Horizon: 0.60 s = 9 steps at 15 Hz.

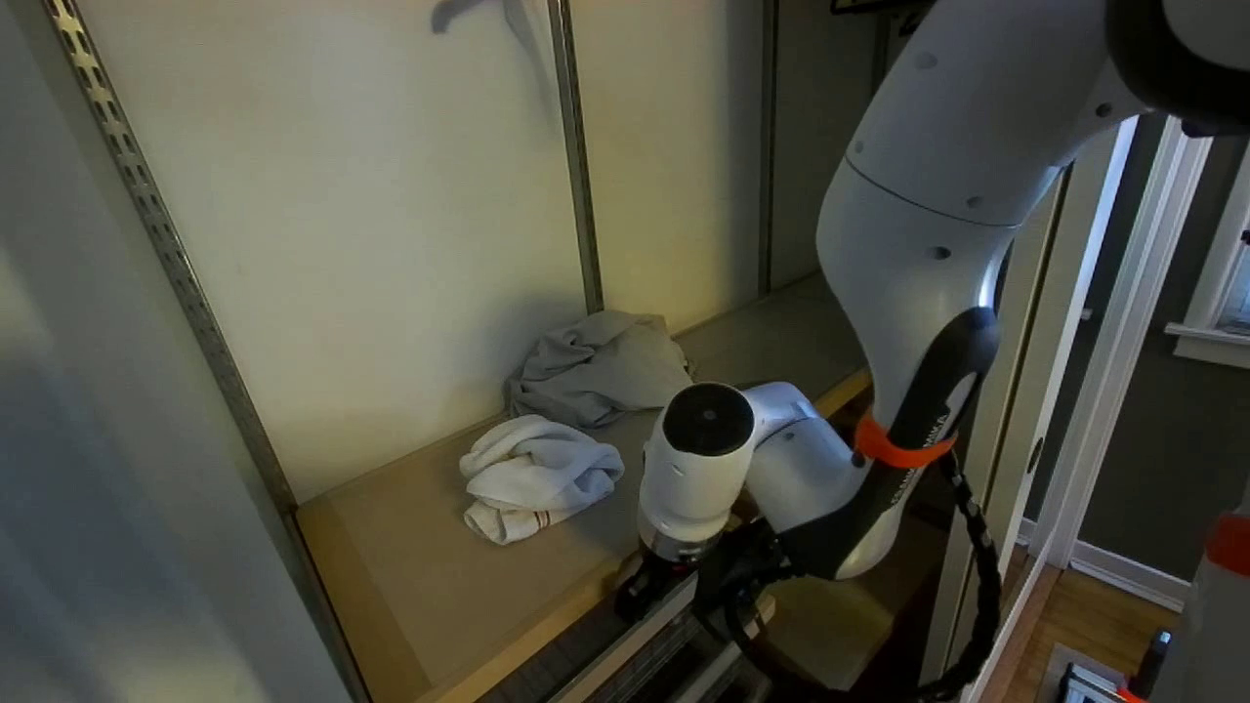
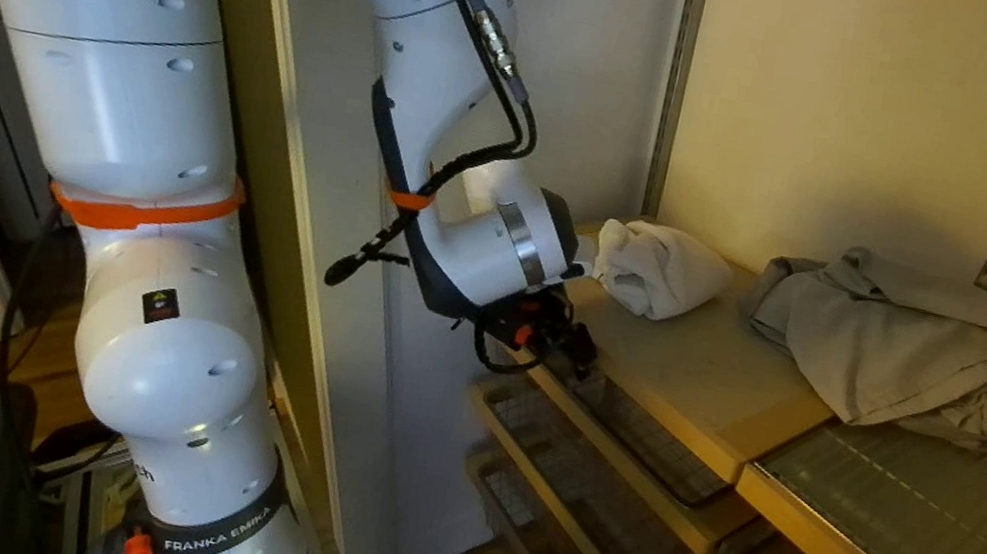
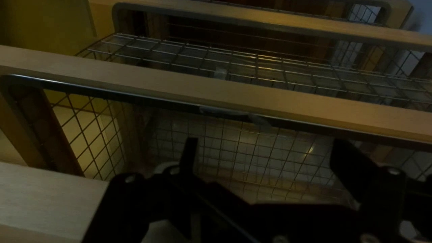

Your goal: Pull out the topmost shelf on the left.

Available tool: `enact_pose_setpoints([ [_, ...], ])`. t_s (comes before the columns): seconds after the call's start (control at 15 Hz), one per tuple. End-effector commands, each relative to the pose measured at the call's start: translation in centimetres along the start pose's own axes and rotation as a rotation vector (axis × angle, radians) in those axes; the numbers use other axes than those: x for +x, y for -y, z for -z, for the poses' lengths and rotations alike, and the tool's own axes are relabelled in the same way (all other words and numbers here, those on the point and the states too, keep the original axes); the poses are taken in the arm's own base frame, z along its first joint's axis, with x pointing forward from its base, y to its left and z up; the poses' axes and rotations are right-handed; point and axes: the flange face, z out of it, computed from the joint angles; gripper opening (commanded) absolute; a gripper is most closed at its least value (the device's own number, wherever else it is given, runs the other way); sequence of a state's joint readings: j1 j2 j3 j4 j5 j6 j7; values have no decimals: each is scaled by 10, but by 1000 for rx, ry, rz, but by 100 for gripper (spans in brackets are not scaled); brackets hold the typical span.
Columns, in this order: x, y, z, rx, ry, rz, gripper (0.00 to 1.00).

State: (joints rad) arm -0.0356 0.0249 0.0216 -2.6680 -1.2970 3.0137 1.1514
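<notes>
The topmost shelf, a shallow wire tray with a light tan front rail, shows in both exterior views [image 1: 625,649] [image 2: 624,459] and in the wrist view [image 3: 216,88]. It sticks out a little way from under the tan wooden board [image 2: 690,373]. My gripper points down over the tray opening, between the board's front edge [image 3: 50,199] and the front rail, in the exterior views [image 1: 640,586] [image 2: 572,347]. In the wrist view my gripper [image 3: 266,143] has its fingers wide apart, spread along the rail, with only wire mesh between them. Whether a finger touches the rail cannot be told.
Below stand further wire trays [image 2: 562,523], pulled out further, with tan rails. A white cloth [image 1: 542,478] and a grey cloth [image 1: 605,366] lie on the board. A white side wall [image 2: 410,374] stands close to the arm. A ribbed shelf [image 2: 935,538] adjoins the board.
</notes>
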Motion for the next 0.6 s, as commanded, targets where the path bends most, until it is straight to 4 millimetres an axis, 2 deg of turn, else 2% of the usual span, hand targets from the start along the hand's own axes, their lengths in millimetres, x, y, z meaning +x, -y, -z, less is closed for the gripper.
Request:
enact_pose_setpoints([
  [0.0, 0, 6, -13, -1, -32, 9, 100],
  [0.53, -8, 18, -41, 11, -104, 26, 100],
])
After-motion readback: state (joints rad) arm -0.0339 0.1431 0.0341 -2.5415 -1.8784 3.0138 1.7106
